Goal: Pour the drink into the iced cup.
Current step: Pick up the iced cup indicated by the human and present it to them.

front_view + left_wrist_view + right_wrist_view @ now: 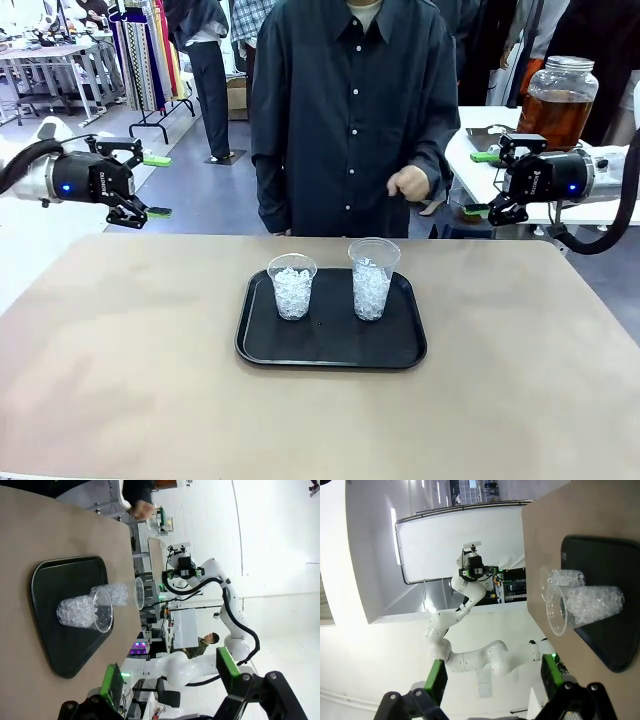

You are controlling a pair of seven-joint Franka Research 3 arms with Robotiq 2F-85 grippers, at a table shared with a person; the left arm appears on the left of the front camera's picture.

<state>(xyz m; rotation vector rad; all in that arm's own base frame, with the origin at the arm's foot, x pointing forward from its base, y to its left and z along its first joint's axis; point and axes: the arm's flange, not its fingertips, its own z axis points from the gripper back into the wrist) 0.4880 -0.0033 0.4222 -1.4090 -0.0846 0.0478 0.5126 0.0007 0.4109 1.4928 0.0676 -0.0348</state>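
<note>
Pouring looks not yet begun. The left fingers (pixel 157 160) and right fingers (pixel 485 156) gape wide and empty at the frame's sides. The drink (pixel 557 112) stands upper right, well apart from the iced cups (pixel 372 280) at centre. The next move probably calls for fetching it.

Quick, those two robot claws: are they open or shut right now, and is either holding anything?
Left gripper: open, holding nothing.
Right gripper: open, holding nothing.
</note>
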